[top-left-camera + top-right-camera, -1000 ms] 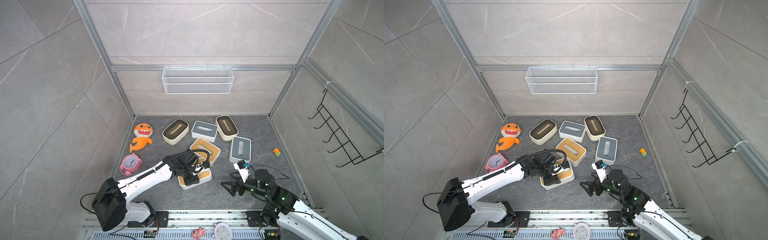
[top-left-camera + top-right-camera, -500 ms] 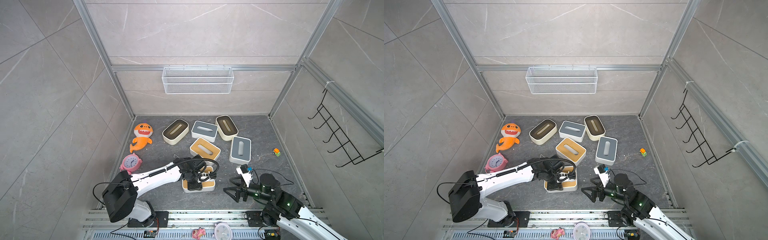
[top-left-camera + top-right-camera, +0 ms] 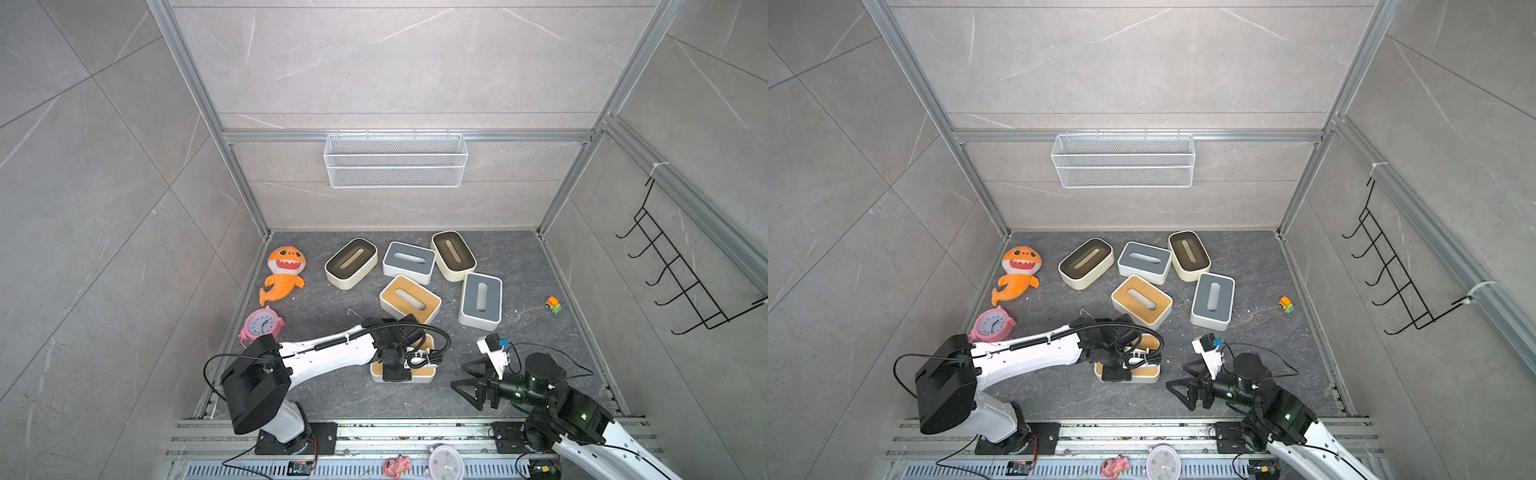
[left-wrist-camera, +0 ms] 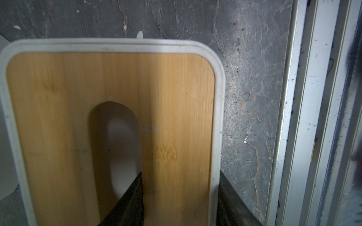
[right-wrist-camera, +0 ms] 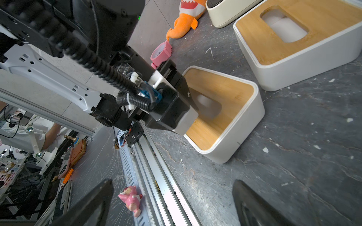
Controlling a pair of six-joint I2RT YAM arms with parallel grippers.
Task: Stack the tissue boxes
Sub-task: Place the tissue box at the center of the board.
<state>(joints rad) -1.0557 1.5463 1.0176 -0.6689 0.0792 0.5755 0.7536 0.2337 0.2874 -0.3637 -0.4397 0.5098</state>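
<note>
My left gripper is shut on a white tissue box with a tan wood lid. One finger is in the lid slot and the other is outside the wall. The box is near the front rail, its base looking down on the floor. Behind it lie another tan-lidded box, two grey-lidded boxes and two cream boxes with dark-brown lids, all single. My right gripper is open and empty, low to the right of the held box.
An orange shark plush and a pink alarm clock lie along the left wall. A small toy car is at the right. A wire basket hangs on the back wall and a black hook rack on the right wall.
My left gripper has dragged the tan-lidded box a little toward the front rail and to the right. My right arm has drawn back slightly toward the front.
</note>
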